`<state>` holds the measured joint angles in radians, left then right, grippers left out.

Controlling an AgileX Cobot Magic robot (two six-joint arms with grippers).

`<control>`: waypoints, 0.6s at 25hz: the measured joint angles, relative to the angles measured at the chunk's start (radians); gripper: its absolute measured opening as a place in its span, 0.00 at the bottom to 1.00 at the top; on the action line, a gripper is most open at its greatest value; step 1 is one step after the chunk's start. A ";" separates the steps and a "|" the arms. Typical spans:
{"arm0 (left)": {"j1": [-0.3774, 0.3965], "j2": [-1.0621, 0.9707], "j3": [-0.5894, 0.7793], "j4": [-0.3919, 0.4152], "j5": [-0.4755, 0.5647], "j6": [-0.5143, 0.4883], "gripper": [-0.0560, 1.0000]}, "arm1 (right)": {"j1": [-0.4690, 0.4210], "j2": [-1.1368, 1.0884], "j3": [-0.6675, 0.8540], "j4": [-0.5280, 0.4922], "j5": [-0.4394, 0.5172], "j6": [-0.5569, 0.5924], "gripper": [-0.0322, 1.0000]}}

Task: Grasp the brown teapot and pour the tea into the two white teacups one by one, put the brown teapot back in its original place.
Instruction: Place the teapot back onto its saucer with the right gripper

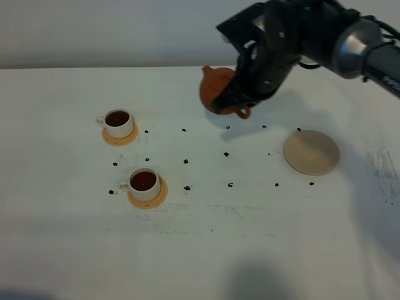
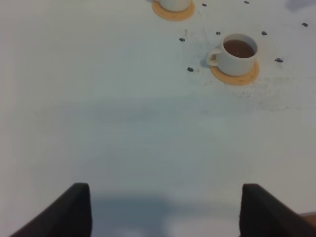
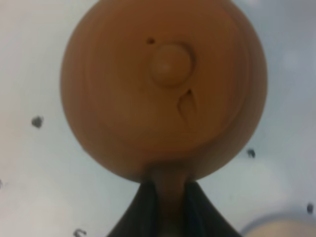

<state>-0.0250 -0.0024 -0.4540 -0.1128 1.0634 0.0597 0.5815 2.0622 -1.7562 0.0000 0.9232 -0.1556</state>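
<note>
White table [image 1: 206, 250] dotted with small black marks, pale wall behind. The brown teapot [image 1: 215, 90] hangs above the far middle, spout aimed left toward the tea-filled white teacups [image 1: 118, 123] on orange coasters [image 1: 148, 195]. Right gripper [image 3: 168, 197] is clenched on its handle; left gripper [image 2: 165, 207] gapes wide, holding nothing.

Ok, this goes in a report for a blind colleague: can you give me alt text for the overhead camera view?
The right gripper holds a brown teapot in the air at the back of a white table. Two white cups of tea sit on orange coasters at left; an empty beige saucer lies at right.
</note>
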 joint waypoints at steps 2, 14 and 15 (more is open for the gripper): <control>0.000 0.000 0.000 0.000 0.000 0.000 0.62 | -0.019 -0.041 0.068 0.000 -0.020 0.004 0.13; 0.000 0.000 0.000 0.000 0.000 0.000 0.62 | -0.210 -0.280 0.530 0.000 -0.254 0.066 0.13; 0.000 0.000 0.000 0.000 0.000 0.000 0.62 | -0.222 -0.282 0.547 0.000 -0.261 0.071 0.13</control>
<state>-0.0250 -0.0024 -0.4540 -0.1128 1.0634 0.0597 0.3595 1.7801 -1.2087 0.0000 0.6619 -0.0847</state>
